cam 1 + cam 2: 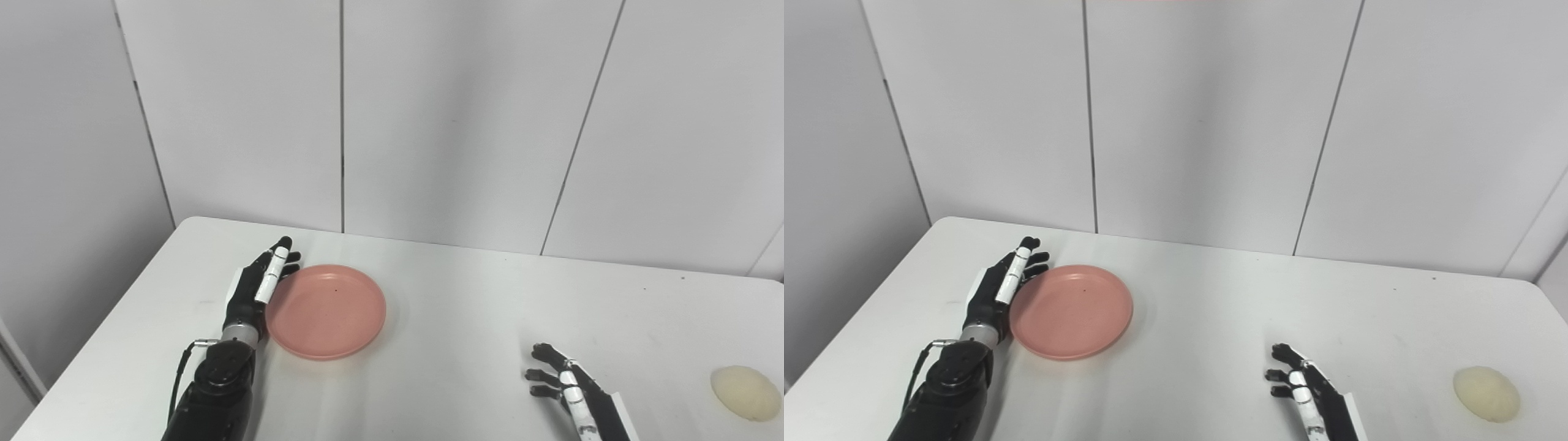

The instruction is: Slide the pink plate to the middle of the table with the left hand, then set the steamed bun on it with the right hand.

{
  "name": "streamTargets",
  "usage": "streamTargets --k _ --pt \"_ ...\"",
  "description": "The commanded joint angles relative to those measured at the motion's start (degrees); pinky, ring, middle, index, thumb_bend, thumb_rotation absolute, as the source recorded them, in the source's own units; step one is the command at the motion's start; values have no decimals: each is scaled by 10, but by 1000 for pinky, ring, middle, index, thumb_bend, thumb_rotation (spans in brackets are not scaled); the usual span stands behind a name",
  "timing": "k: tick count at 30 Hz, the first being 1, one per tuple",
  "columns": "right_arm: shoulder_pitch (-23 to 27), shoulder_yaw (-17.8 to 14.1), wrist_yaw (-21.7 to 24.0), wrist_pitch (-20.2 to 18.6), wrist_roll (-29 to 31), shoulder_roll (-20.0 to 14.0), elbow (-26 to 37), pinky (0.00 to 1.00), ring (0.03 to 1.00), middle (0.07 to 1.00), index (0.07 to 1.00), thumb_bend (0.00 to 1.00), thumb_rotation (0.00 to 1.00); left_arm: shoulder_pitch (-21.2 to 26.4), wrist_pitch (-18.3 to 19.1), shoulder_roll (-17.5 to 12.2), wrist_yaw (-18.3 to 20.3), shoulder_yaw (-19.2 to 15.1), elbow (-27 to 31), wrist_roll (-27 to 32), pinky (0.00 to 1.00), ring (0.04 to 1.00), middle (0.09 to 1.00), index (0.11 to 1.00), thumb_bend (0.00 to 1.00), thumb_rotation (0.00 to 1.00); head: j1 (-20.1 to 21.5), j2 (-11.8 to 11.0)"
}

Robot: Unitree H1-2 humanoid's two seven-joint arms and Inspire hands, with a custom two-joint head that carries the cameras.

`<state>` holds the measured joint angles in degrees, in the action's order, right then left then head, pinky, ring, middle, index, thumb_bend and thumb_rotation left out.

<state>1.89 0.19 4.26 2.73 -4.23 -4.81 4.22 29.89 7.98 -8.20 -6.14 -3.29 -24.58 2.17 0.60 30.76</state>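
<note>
I see the pink plate point(326, 311) lying flat on the white table point(453, 306), left of the table's middle and a little nearer the far edge than the near one. It has nothing on it.

My left hand point(257, 288) stands edge-on against the plate's left rim, palm turned toward the plate, with the fingers point(274, 269) stretched out straight and pointing toward the far wall. The fingers lie along the rim, touching it or just beside it; I cannot tell which from either eye view. The hand grips nothing. Its dark forearm point(211, 392) comes up from the bottom edge on the left, with a thin black cable looped beside the wrist.

The steamed bun point(746, 392) sits on the table at the far right, well in from the near edge, well apart from the plate. It is pale, cream-coloured and rounded.

My right hand point(1304, 383) rests low over the table near the bottom edge, between the plate and the bun, closer to the bun but not touching it. Its fingers are spread and slightly curled, pointing left and away, and it is empty.

Behind the table rises a plain wall of grey panels point(459, 122) with narrow vertical seams.
</note>
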Motion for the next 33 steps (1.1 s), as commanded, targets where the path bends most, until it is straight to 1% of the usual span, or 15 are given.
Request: streamTargets --k 1,4,7,8,12,15,20,24,27,30,31,32,33 --pt "-9 9 -8 -7 -8 13 -4 682 724 804 784 521 1000 7 0 0 26 12 17 -3 759 780 788 815 667 894 5 0" --pt "-5 15 -14 2 -16 17 -14 682 725 802 784 520 1000 5 2 -1 32 20 21 -10 758 785 790 815 669 900 18 1" --pt "-2 21 -25 -6 -32 22 -19 702 736 800 793 542 1000 4 9 5 27 23 24 -16 754 783 787 813 681 892 36 1" --pt "-2 23 -28 -7 -37 23 -19 699 731 792 791 548 1000 4 11 7 26 23 25 -18 754 785 788 813 686 890 36 1" --pt "1 29 -38 -1 -46 30 -26 695 722 773 785 553 1000 4 21 13 28 24 30 -21 758 793 794 813 697 890 52 2" --pt "3 33 -42 1 -49 34 -31 691 721 780 787 534 1000 4 21 21 34 28 29 -17 762 797 801 815 695 889 72 4" --pt "6 38 -51 9 -57 42 -44 689 721 795 788 535 1000 0 31 37 44 32 34 -6 788 814 823 831 701 897 95 3" --pt "9 41 -56 8 -62 47 -48 684 719 799 786 524 1000 -3 34 51 42 37 35 -10 780 812 828 832 699 892 107 2" --pt "10 41 -58 8 -62 50 -51 681 723 796 786 505 1000 -7 31 64 34 45 36 -21 801 830 848 865 659 885 113 2" --pt "9 42 -59 10 -62 53 -49 680 723 795 791 488 1000 -14 21 69 31 58 43 -38 818 839 862 885 636 896 117 3" --pt "9 42 -60 13 -63 55 -48 681 723 795 792 484 1000 -16 27 75 33 59 47 -35 821 840 865 889 634 900 120 2" --pt "8 42 -61 15 -63 56 -48 674 722 794 795 478 1000 -18 31 80 34 59 50 -32 880 869 889 906 630 899 120 2" --pt "8 43 -64 17 -66 57 -48 671 721 793 796 476 1000 -19 37 86 35 60 53 -30 900 879 898 912 629 898 122 2"
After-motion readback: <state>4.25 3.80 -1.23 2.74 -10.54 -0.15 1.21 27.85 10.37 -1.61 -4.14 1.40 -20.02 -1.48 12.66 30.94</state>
